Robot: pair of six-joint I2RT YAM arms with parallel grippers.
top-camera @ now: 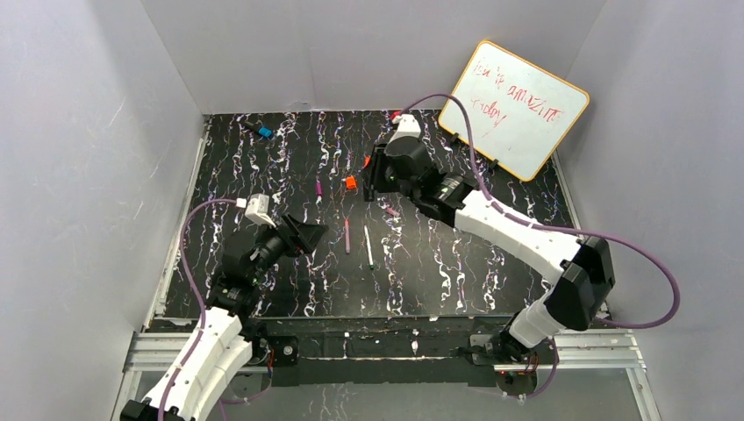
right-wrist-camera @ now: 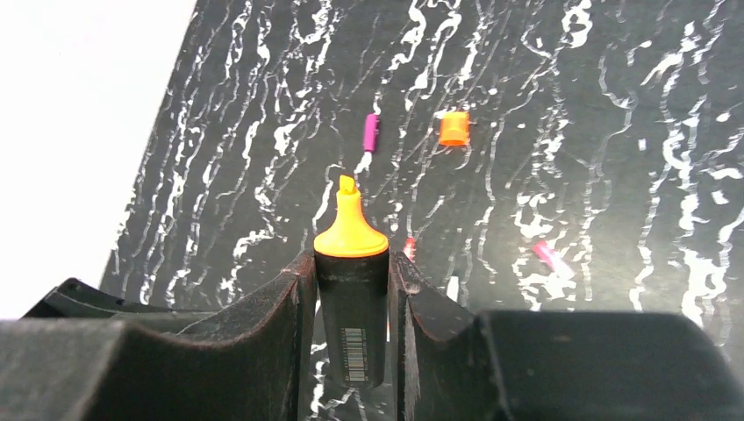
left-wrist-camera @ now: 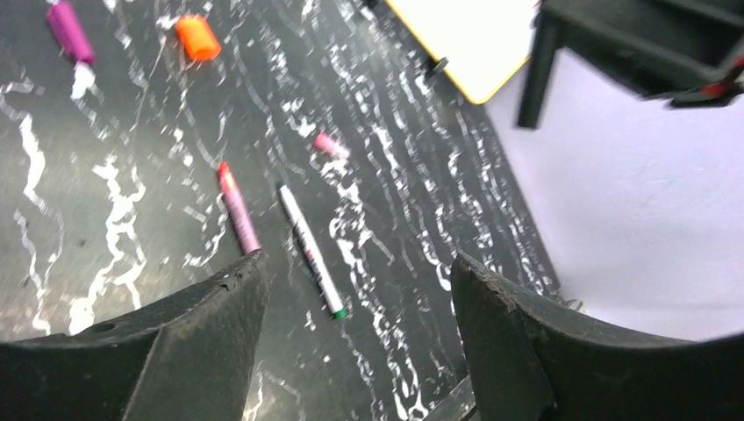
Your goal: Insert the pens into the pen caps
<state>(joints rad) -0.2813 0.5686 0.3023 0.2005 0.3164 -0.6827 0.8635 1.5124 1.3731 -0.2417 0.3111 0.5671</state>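
The right tool (right-wrist-camera: 351, 263) is clamped on the black orange-tipped highlighter (right-wrist-camera: 351, 333), above the far surface (right-wrist-camera: 614, 175) near the orange cap (right-wrist-camera: 454, 128). The left tool (left-wrist-camera: 358, 263) gapes empty; pink pen (left-wrist-camera: 238, 210) and white pen (left-wrist-camera: 309, 248) lie mid-surface.

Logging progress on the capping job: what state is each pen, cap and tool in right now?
black marker: uncapped, gripped
right tool: shut on black marker
left tool: open, empty
pink pen: uncapped, lying loose
white pen: uncapped, lying loose
orange cap: loose
magenta cap: loose
pale pink cap: loose
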